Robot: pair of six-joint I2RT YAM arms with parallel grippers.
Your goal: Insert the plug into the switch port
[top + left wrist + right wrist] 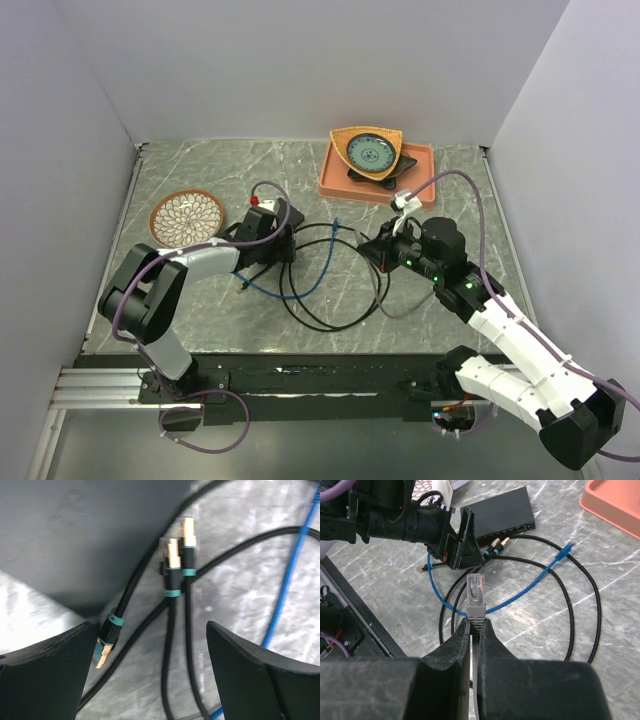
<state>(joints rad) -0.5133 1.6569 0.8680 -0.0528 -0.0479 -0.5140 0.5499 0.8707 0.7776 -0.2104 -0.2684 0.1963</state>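
My right gripper [476, 622] is shut on the grey boot of a clear-tipped plug [475, 592], which points away toward the flat black switch [502, 510]. The switch's ports [512, 530] run along its near edge. In the top view the right gripper [378, 246] hovers over the cable loops. My left gripper [280, 240] is open and empty, with its fingers [47, 675] low over the table beside the switch [75, 535]. Black cables with gold, teal-banded plugs [172, 565] lie between its jaws.
A blue cable [520, 592] and black cable loops [320, 290] lie between the arms. An orange tray [420, 180] holding a bowl stands at the back right. A patterned plate [187, 217] is at the left.
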